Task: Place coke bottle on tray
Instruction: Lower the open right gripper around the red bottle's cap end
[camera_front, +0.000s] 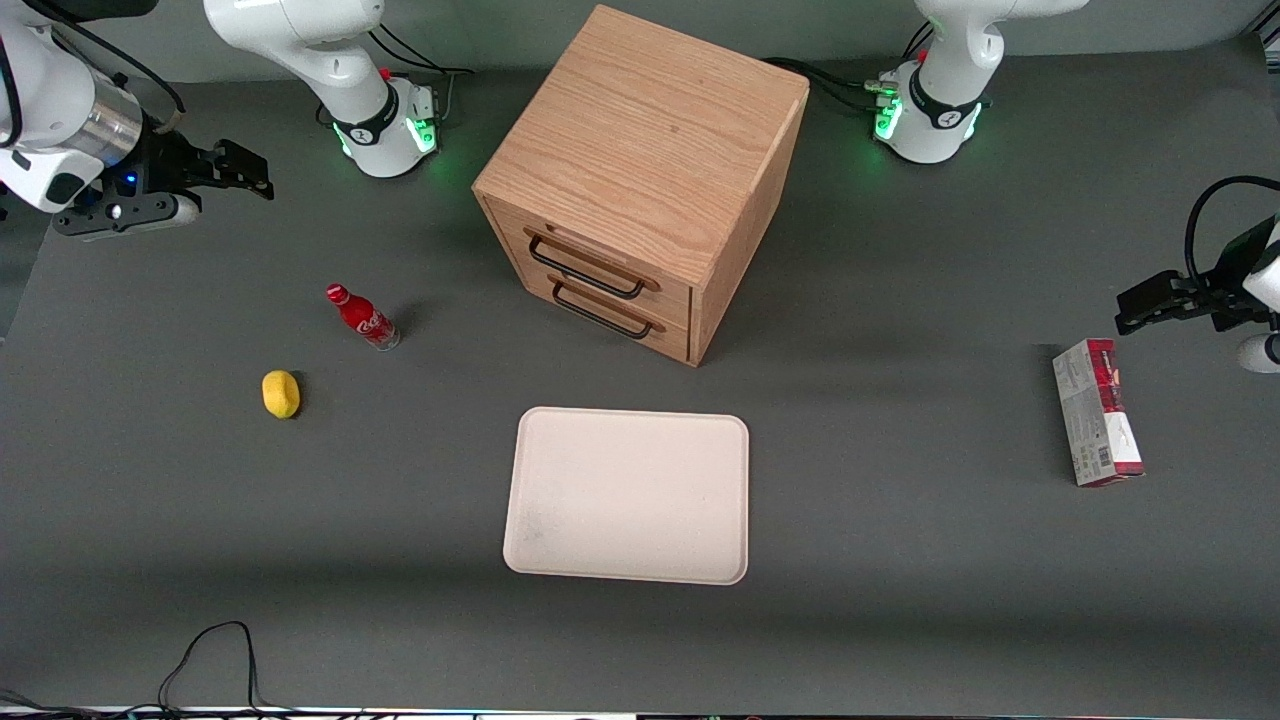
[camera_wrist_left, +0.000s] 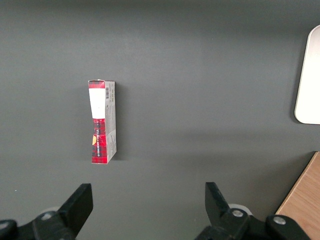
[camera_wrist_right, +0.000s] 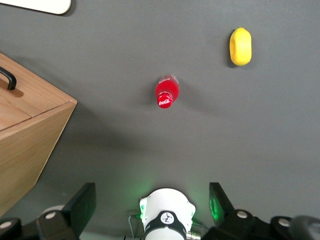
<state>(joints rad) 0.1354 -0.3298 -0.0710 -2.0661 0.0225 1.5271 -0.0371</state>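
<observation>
On the dark grey worktop (camera_front: 900, 620) the tray (camera_front: 627, 495) lies nearest. Farther back sits a lemon (camera_front: 281, 394), then the upright bottle (camera_front: 363, 317), beside the wooden box (camera_front: 640, 180). Farthest, the tool (camera_front: 245, 172) hovers with fingers spread, holding nothing.

Even, soft overhead light falls on the grey table (camera_front: 900, 560), bright without glare. The drawer box (camera_front: 640, 170) throws a broad, faint shadow toward 3 o'clock in the front view; the bottle (camera_front: 362, 317) and lemon (camera_front: 281, 393) cast short smudges the same way. Green lamps glow at both arm bases. The tool (camera_wrist_right: 150, 205), fingers spread apart, hangs above the table toward the working arm's end, slightly soft-edged; the tray (camera_front: 628, 495) looks mildly washed out.
</observation>
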